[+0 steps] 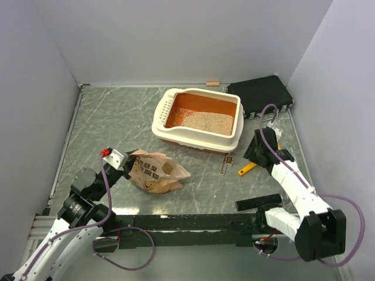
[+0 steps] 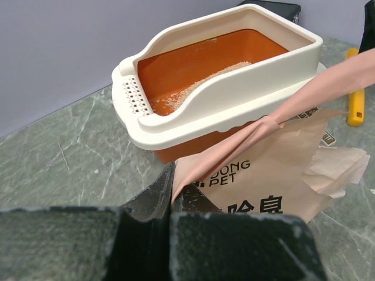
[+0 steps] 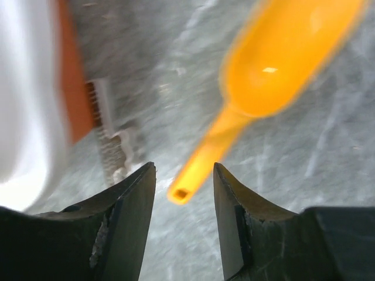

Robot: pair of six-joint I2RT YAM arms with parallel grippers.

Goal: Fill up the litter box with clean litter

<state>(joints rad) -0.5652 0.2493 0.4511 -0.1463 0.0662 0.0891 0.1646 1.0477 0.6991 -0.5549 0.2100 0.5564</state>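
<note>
On the top external view, the litter box (image 1: 196, 136) is seen at 1 o'clock on the table (image 1: 117, 117), with clean litter (image 1: 208, 121) spread across its floor. The paper bag (image 1: 157, 174) lies at 8 o'clock, its edge pinched by the left gripper (image 1: 128, 164). The right gripper (image 1: 255, 157) is held over the scoop (image 1: 246, 170) at 4 o'clock.

On the left wrist view, the left gripper (image 2: 171, 202) is shown with jaws pressed together on a fold of the paper bag (image 2: 263, 181). The litter box (image 2: 246, 76) stands behind the bag at 12 o'clock, clean litter (image 2: 193, 88) heaped along its near wall.

On the right wrist view, which is blurred, the jaws of the right gripper (image 3: 183, 168) are spread. The handle tip of the scoop (image 3: 281, 52) lies in the gap, seemingly touched by neither side. The litter box (image 3: 23, 88) shows at 9 o'clock.
</note>
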